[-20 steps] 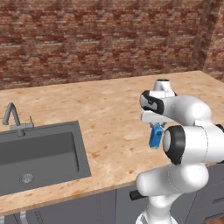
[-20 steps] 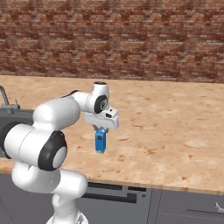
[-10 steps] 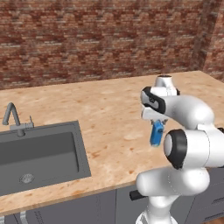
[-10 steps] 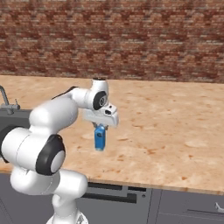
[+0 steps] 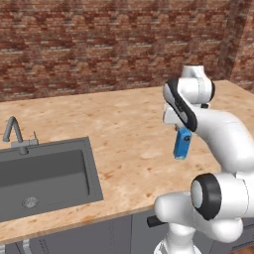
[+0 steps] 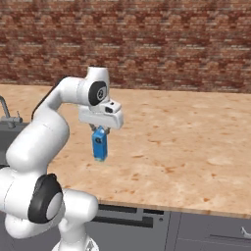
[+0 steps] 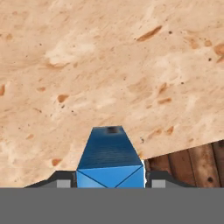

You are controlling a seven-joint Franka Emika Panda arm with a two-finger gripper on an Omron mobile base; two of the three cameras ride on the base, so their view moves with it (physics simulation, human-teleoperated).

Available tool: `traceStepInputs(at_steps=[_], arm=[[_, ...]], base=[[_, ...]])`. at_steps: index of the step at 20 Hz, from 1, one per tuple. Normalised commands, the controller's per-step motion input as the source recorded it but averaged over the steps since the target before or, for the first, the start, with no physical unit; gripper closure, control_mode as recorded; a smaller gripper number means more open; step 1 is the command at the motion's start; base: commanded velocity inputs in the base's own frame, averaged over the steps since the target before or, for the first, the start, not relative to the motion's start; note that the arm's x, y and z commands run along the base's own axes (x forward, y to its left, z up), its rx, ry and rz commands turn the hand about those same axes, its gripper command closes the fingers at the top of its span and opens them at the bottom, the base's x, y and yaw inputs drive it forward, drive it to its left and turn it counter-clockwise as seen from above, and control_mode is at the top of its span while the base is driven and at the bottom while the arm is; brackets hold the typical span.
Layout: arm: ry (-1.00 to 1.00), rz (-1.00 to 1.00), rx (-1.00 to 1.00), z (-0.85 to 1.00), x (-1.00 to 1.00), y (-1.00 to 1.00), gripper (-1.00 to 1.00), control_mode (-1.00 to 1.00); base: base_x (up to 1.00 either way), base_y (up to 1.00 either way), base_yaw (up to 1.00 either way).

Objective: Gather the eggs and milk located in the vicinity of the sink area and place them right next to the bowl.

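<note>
My gripper (image 5: 181, 131) is shut on the milk (image 5: 182, 145), a small bright blue carton that hangs upright a little above the speckled counter. In the right base view the gripper (image 6: 100, 129) holds the milk (image 6: 100, 146) by its top, over the counter's middle near the front. In the hand view the milk (image 7: 109, 153) sits between the two dark fingertips of the gripper (image 7: 110, 182). The sink (image 5: 44, 173) lies far to the left with its curved tap (image 5: 15, 131). The eggs and the bowl are out of view.
The beige counter (image 6: 186, 142) stretches right along a brick wall (image 5: 99, 44). Its front edge crosses the hand view, with dark wood planks (image 7: 192, 164) below it. Grey cabinet fronts (image 6: 196, 230) run under the counter.
The arm has lifted and swung its elbow down, carrying the milk slightly higher above the counter. The grip is unchanged and the base views have not shifted.
</note>
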Motion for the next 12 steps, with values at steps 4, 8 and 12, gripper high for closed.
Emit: traceStepInputs(at_steps=[4,8,12], arm=[[0.0,0.0,0.0,0.53,-0.76,0.6,1.0,-1.0],[-0.08,0.0,0.0,0.21,-0.74,0.3,1.0,-1.0],[-0.03,0.0,0.0,0.04,-0.13,0.02,1.0,-1.0]], base=[[0.0,0.0,0.0],[0.0,0.0,0.0],[0.0,0.0,0.0]])
